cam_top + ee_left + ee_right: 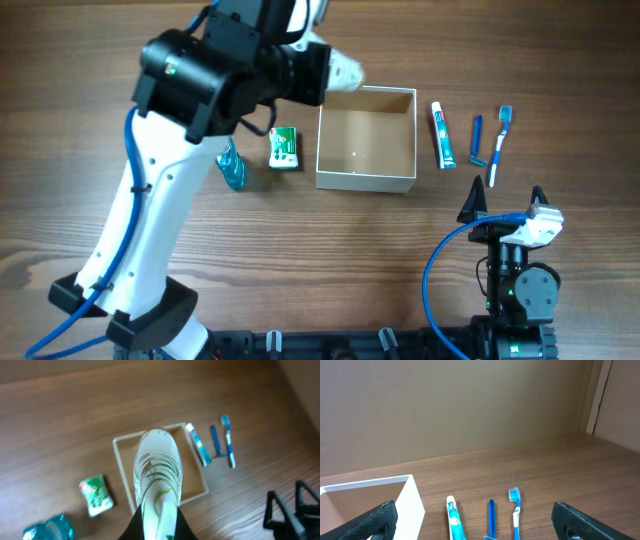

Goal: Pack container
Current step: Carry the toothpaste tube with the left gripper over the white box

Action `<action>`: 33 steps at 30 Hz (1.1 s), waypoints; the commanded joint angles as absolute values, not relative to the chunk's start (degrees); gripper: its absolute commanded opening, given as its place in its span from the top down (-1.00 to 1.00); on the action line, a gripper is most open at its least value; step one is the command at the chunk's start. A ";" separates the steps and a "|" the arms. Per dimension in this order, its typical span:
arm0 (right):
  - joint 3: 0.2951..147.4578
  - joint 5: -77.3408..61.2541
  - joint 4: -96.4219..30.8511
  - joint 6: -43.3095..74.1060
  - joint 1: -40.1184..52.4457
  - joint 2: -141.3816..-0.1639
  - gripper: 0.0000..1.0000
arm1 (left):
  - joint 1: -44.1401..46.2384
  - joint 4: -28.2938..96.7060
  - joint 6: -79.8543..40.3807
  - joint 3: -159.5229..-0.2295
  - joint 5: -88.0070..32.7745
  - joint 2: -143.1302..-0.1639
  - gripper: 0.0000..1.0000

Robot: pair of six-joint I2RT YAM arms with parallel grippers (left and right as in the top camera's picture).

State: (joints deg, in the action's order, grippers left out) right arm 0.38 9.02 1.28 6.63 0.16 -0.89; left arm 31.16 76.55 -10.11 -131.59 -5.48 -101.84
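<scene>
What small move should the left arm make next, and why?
Probably lower straight down a little. The left gripper is shut on a white packet with green print, which hangs above the open container, near its far-left corner by the overhead view. Coming lower before letting go should keep it from bouncing out.

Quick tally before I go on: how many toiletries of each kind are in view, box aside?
Toothpaste tube: 1
Toothbrush: 1
Slim blue stick: 1
Green packet: 1
Teal packet: 1
White packet, in left gripper: 1
Total: 6
</scene>
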 commanded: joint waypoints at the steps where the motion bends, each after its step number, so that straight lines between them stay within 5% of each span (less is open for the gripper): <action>1: 0.30 8.75 1.34 7.66 0.08 -0.27 -0.99 | 32.86 72.58 -9.69 -132.38 -6.17 -106.02 0.92; 33: 0.30 8.75 1.34 7.66 0.08 -0.27 -0.99 | 33.23 77.21 -17.43 -132.38 2.66 -122.15 0.92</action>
